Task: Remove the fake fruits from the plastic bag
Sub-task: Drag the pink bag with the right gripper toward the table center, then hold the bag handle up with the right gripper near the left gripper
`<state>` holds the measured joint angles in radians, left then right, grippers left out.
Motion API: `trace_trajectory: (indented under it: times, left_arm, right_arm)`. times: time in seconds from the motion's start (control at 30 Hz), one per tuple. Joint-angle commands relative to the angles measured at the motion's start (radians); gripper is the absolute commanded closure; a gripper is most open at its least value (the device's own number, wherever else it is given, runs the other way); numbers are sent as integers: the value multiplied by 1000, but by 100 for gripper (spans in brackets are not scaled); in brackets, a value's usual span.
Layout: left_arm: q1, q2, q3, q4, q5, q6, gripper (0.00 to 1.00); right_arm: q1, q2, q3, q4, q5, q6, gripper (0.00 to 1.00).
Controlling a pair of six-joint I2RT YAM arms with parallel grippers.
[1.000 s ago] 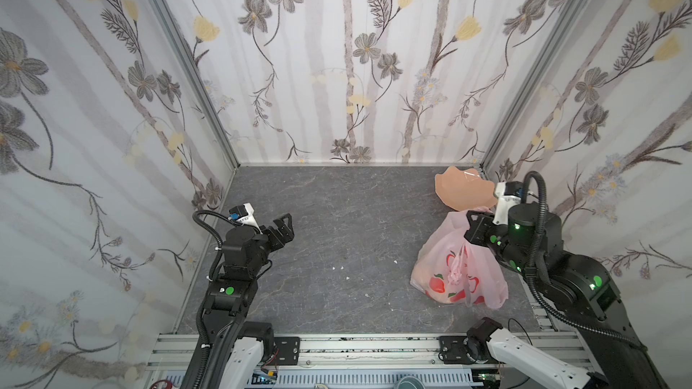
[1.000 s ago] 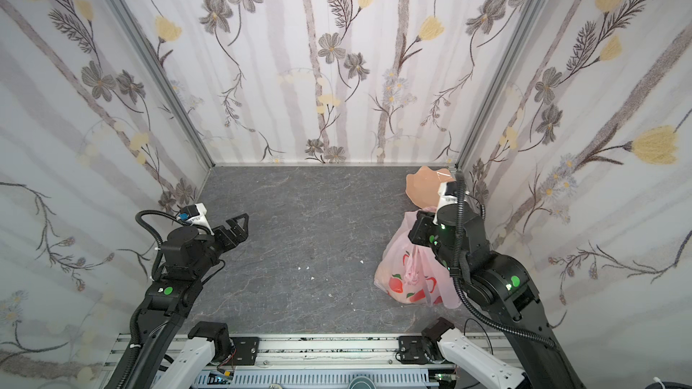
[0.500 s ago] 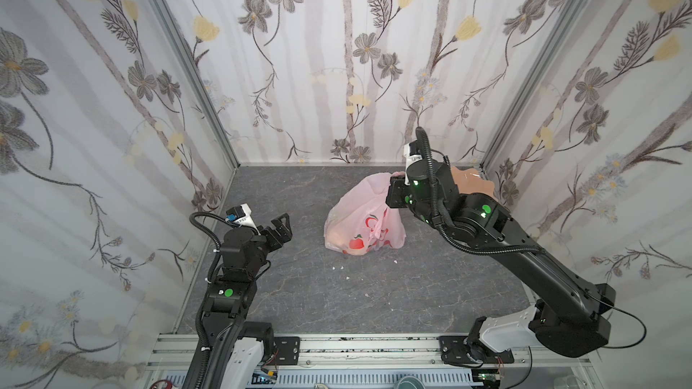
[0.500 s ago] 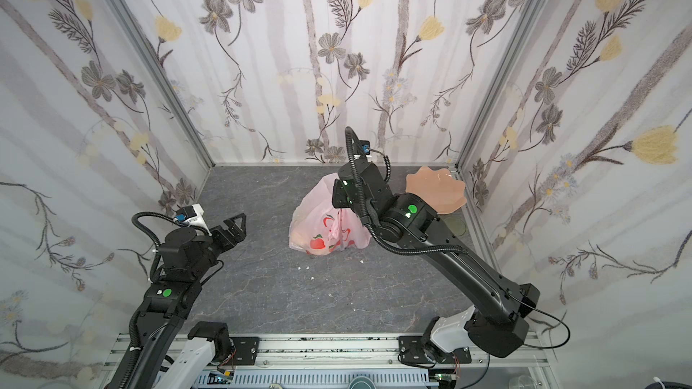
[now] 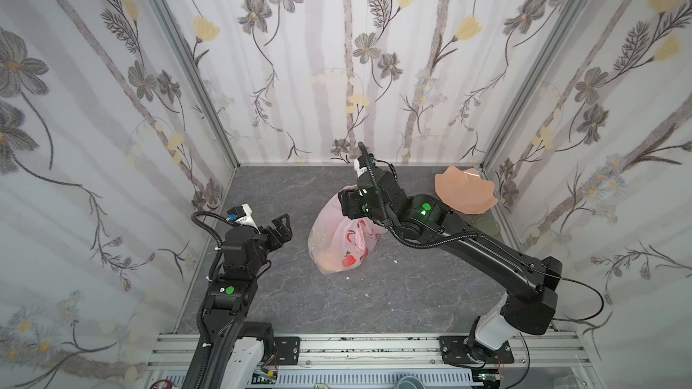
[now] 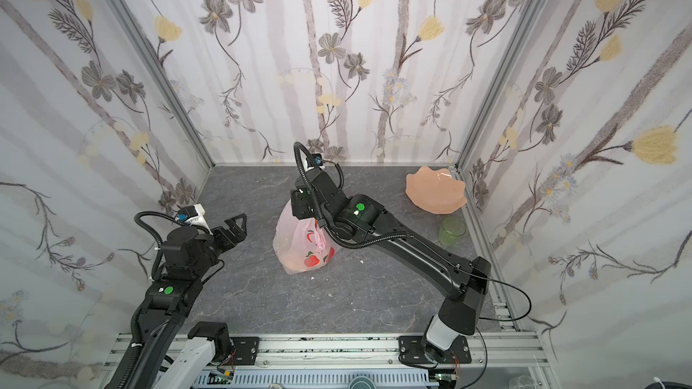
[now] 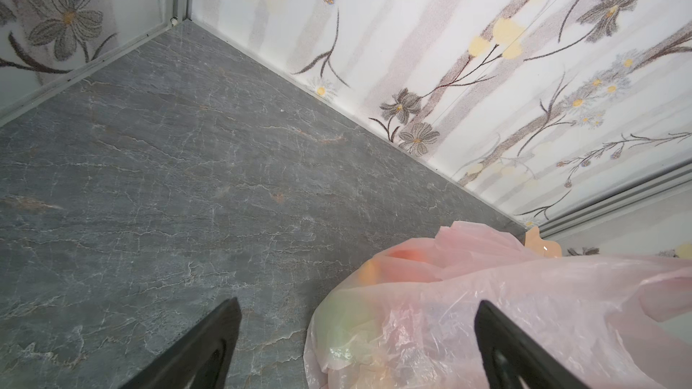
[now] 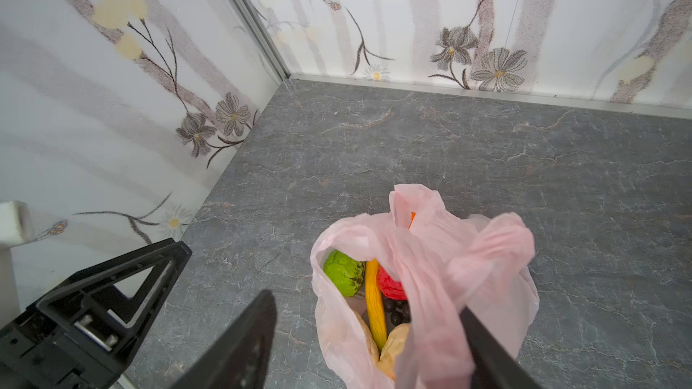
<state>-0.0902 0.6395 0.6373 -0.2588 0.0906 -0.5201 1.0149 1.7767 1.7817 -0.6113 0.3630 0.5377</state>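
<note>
On the near left of the bench, the left hand hovers with its jaws wide and empty, aimed at the plastic bag just to its right. In the left wrist view the bag's bulging side shows between the fingertips, but nothing touches it.

The bag sits slumped in the middle of the bench, mouth upward, with all the fruit that shows inside it. Over its far side hangs the right hand, jaws apart. The pink handles flop loose between them, one draped against a finger, and nothing looks pinched.

Through the open mouth the right wrist view shows the green fruit, the banana, the red apple, the grape bunch and a pale beige fruit lower down.

At the far right stand a peach scalloped plate and a green translucent cup, well apart from the bag.

By the look of it the unpacking has yet to start: the bag lies within reach of both arms and no fruit is out yet. The next move calls for one hand to pin the rim or a handle so the mouth gapes. The other can then reach in for a top fruit, probably the green one or the banana. The film is thin and slack, so a careless dive could snag a handle and drag the whole bag
</note>
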Motion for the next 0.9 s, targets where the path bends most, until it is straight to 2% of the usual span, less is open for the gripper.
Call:
trace_trajectory:
  times: [0.0,0.17,0.5,0.67,0.87]
  left_arm:
    - [1,6,1,11,6,-2,0]
    - [1,11,1,10,5,-1,0]
    - [1,31,3,10,8,1,0]
    - [1,43,6,12,7,0,0]
    - [1,44,4,10,6,-1,0]
  right_arm:
    - [0,-50,-10,56,-11,-40,21]
    - [-8,-171,-121,89,-8,-72,12]
    - [-25,-473,-553,299,-53,-160,15]
    - [-27,-442,-646,359,-41,-193,14]
    - [-26,-296,-592,373,20,-223,14]
